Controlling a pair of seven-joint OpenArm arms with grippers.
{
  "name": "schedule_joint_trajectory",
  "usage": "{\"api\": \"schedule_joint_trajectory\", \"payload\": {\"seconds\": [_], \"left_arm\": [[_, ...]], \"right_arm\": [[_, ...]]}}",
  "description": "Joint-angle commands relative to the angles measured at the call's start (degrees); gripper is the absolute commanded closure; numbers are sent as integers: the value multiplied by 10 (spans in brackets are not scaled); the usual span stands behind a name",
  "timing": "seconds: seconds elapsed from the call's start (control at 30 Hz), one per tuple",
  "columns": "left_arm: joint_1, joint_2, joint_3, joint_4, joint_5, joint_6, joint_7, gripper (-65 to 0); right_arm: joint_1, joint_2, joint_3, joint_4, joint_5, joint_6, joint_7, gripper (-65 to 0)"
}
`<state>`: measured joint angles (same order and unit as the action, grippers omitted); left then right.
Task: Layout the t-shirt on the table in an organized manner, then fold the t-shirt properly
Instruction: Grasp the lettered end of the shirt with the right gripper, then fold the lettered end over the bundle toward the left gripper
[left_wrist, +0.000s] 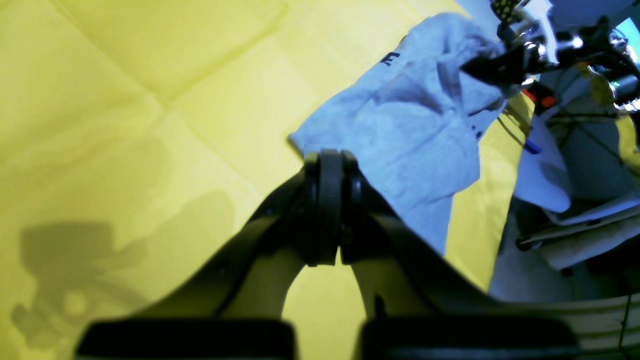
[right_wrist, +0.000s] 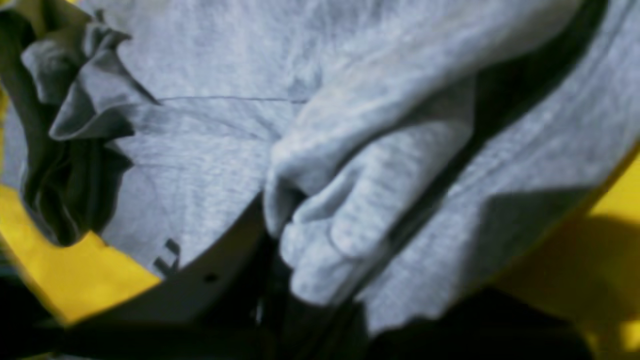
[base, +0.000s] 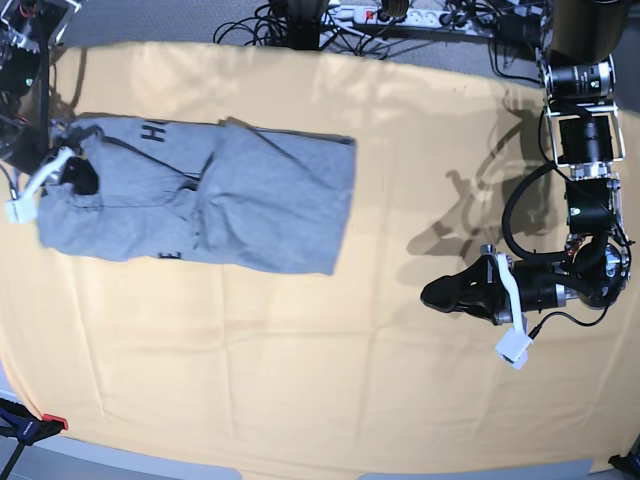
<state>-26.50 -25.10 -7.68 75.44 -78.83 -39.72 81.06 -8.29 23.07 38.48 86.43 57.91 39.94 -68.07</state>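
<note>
I saw the grey t-shirt (base: 200, 195) lying loosely spread and wrinkled on the counter (base: 300, 380), at the side worked by my right arm, black lettering showing in places. My right gripper (base: 72, 176) sat at the shirt's outer end; through its wrist camera a bunched fold of grey cloth (right_wrist: 330, 220) was pinched between its nearly closed jaws. My left gripper (base: 440, 293) hovered well apart from the shirt over bare yellow cloth, jaws pressed together and holding nothing. Cables (base: 400, 20) ran along the counter's far edge.
</note>
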Motion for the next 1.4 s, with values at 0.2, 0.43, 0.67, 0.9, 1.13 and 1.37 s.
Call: {"api": "schedule_joint_trajectory", "payload": {"seconds": [0.2,0.43,0.67,0.9,1.13,1.37], "left_arm": [[-16,-8,-3,10,-14,-3,-11,0],[-16,-8,-3,10,-14,-3,-11,0],[-16,-8,-3,10,-13,-3,-11,0],[-16,-8,-3,10,-12,-3,-11,0],[-16,-8,-3,10,-12,-3,-11,0],[-16,-8,-3,10,-12,-3,-11,0]], "right_arm": [[-58,14,33,189,-41,-21,32,0],[-118,-18,33,381,-9,-43,45,0],[-112,-109,25,440,118,1,40,0],[-81,-142,-95,440,126,1,38,0],[-24,-147,-253,439,25,1,40,0],[14,-148,-382,399,-71,1,110,0]]}}
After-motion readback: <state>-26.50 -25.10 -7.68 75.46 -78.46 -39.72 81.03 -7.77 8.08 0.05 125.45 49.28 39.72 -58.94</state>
